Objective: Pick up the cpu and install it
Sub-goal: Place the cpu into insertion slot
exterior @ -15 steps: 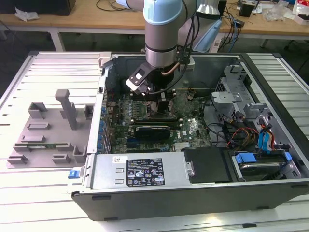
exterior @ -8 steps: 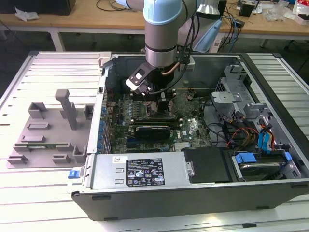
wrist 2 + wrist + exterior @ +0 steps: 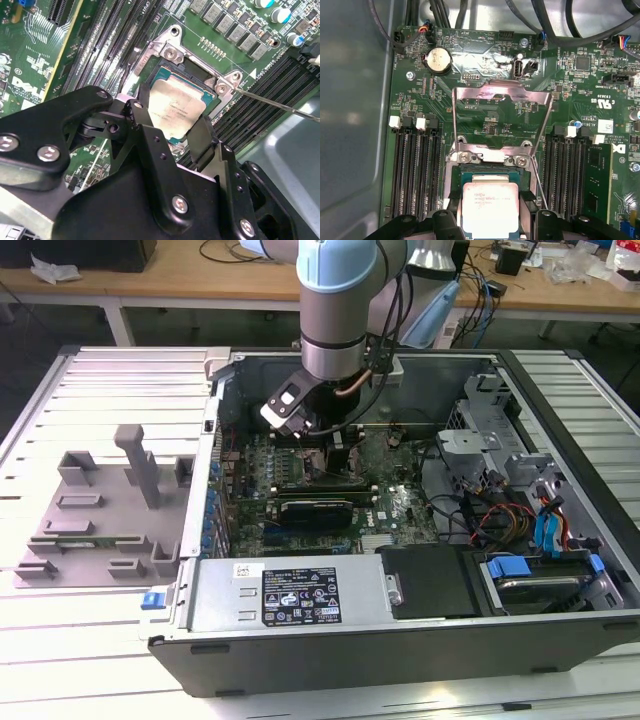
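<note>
The cpu (image 3: 490,207) is a flat square chip with a silver-grey top and a thin green rim. It lies level at the motherboard socket (image 3: 485,157), between the gripper's two black fingers (image 3: 447,220). My gripper (image 3: 491,222) is shut on the cpu (image 3: 175,112), one finger against each of two opposite edges. Whether the chip rests in the socket or hovers just above it cannot be told. In the exterior view the gripper (image 3: 318,445) reaches down into the open computer case over the motherboard (image 3: 390,505).
The socket's metal load plate (image 3: 502,92) stands swung open beyond the chip, and its thin wire lever (image 3: 540,185) rises beside it. Memory slots (image 3: 417,170) flank the socket. Case walls (image 3: 560,370) and cables (image 3: 480,510) surround the board. A grey fixture tray (image 3: 110,510) sits outside the case.
</note>
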`<state>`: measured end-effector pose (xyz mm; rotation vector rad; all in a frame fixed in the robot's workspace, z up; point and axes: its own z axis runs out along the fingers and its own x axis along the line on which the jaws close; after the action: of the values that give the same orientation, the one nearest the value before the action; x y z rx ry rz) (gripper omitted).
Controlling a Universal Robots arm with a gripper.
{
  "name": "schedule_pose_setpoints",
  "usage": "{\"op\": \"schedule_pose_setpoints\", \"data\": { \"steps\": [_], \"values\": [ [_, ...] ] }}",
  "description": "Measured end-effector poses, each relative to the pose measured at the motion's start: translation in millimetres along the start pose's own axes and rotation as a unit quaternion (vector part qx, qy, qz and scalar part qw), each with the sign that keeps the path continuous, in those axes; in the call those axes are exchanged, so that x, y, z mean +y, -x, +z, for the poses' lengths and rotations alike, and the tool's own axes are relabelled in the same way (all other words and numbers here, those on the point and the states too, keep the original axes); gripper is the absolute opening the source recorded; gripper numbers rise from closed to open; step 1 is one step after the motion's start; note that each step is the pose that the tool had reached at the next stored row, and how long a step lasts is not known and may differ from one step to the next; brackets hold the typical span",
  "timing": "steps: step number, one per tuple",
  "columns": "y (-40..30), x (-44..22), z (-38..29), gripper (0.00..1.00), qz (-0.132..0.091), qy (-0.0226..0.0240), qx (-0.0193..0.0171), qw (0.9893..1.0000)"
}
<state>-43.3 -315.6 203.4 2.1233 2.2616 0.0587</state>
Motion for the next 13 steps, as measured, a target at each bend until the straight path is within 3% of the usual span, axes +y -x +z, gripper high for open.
{"op": "schedule_pose_setpoints", "data": {
  "steps": [8, 13],
  "values": [
    [0.2, 0.0, 1.6, 0.55, 0.024, -0.0001, -0.0013, 0.9997],
    [0.2, -0.2, 4.0, 0.55, 0.025, 0.0000, -0.0010, 0.9997]
  ]
}}
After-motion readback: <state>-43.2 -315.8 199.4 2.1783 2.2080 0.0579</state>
